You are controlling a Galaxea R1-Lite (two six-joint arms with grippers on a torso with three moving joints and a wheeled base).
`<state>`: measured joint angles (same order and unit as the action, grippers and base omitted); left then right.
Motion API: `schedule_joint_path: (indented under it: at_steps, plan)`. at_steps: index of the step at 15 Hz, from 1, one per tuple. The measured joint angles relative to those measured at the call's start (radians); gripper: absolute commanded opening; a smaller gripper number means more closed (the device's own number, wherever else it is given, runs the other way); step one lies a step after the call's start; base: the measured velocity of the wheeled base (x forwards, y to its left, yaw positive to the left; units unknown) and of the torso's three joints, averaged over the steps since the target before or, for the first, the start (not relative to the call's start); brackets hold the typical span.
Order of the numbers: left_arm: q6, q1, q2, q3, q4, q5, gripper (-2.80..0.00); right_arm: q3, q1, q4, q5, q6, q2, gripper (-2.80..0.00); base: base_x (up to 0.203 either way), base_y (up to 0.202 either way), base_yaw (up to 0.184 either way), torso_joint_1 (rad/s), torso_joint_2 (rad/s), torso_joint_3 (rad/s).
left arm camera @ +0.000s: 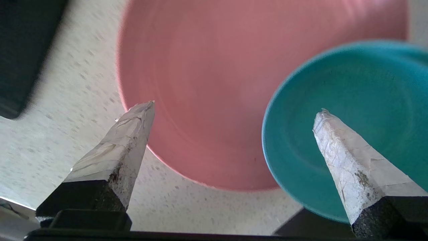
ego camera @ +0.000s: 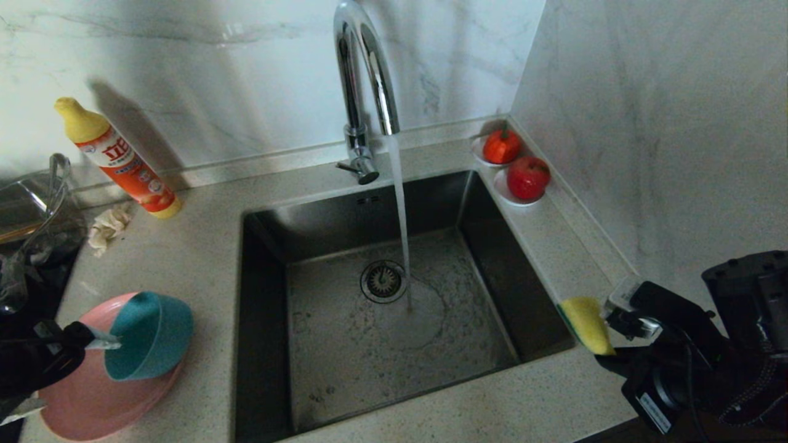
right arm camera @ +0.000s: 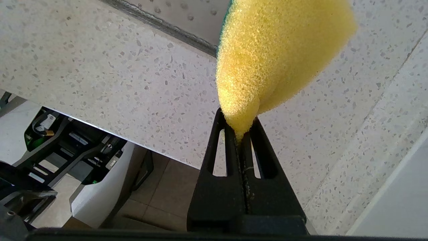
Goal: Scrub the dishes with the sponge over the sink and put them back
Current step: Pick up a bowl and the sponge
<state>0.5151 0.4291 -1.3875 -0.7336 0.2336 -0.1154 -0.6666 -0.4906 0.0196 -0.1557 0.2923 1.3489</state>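
Note:
The dishes lie on the counter left of the sink [ego camera: 271, 246]: a wide pink plate [ego camera: 86, 394] with a teal bowl [ego camera: 157, 335] tipped on its side on it, mouth towards my left gripper [ego camera: 95, 339]. That gripper is open. In the left wrist view the left gripper [left arm camera: 237, 106] has one finger over the plate's [left arm camera: 214, 100] rim and the other in front of the bowl's [left arm camera: 354, 100] inside. My right gripper [ego camera: 615, 326] hovers at the sink's front right corner, shut on the yellow sponge [ego camera: 588, 323]. In the right wrist view the sponge [right arm camera: 274, 50] sticks out of the right gripper [right arm camera: 239, 130].
Water runs from the chrome tap [ego camera: 360, 80] beside the drain [ego camera: 383, 281]. An orange detergent bottle [ego camera: 120, 160], a beige rag [ego camera: 109, 226] and a glass pot [ego camera: 34, 209] stand at the back left. Two saucers with red fruit [ego camera: 517, 169] sit by the right wall.

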Motion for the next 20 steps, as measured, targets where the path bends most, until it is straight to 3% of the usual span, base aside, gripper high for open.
schedule_joint_path:
  at_steps: [5, 17, 18, 20]
  plan:
    - [0.001, -0.012, -0.027, 0.012, -0.004, -0.005, 0.00, 0.005, 0.000, 0.000, -0.001, 0.001, -0.012, -2.80, 0.000, 0.000, 0.000, 0.000, 0.00, 0.000]
    - [0.069, -0.029, -0.105, 0.032, -0.096, -0.012, 0.00, 0.003, 0.000, -0.003, 0.000, 0.002, -0.019, -2.80, 0.000, 0.000, 0.000, 0.000, 0.00, 0.000]
    - [0.070, -0.029, -0.109, 0.032, -0.101, -0.013, -2.80, 0.003, 0.000, -0.003, 0.000, 0.002, -0.019, -2.80, 0.000, 0.000, 0.000, 0.000, 0.00, 0.000]
    - [0.071, -0.029, -0.116, 0.032, -0.103, -0.012, -2.80, 0.002, 0.000, -0.003, 0.000, 0.002, -0.019, -2.80, 0.000, 0.000, 0.000, 0.000, 0.00, 0.000]
